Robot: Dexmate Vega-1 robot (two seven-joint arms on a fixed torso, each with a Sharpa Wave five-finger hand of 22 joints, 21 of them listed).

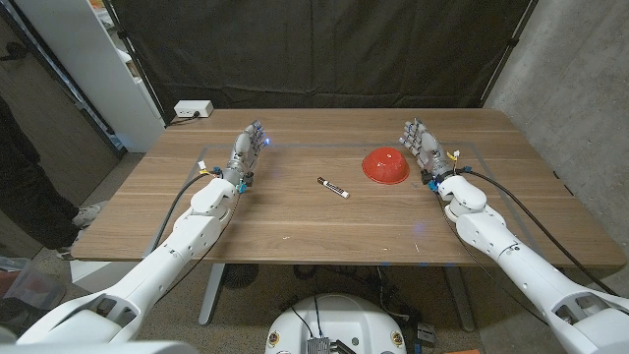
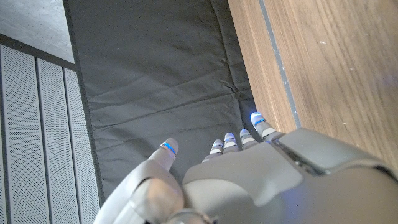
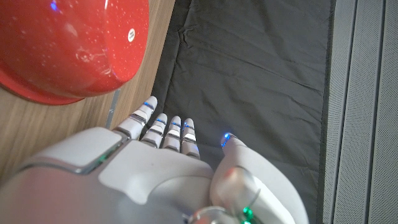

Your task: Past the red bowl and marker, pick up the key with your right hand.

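Observation:
A red bowl (image 1: 385, 165) lies upside down on the wooden table (image 1: 295, 231), right of the middle; in the right wrist view the red bowl (image 3: 68, 43) is close beside my right hand (image 3: 155, 174). A small marker (image 1: 333, 187) with dark ends lies left of the bowl, near the table's middle. My right hand (image 1: 423, 146) stands just right of the bowl, fingers stretched toward the far edge, holding nothing. On the left of the table my left hand (image 1: 249, 149) has its fingers stretched out too, and it is empty; the left hand (image 2: 267, 180) reaches toward the table's far edge.
A white box (image 1: 193, 109) with a cable sits at the table's back left corner. A black curtain (image 1: 314, 49) hangs behind the table. A white cabinet (image 1: 88, 59) and a person's leg (image 1: 25, 187) are at the left.

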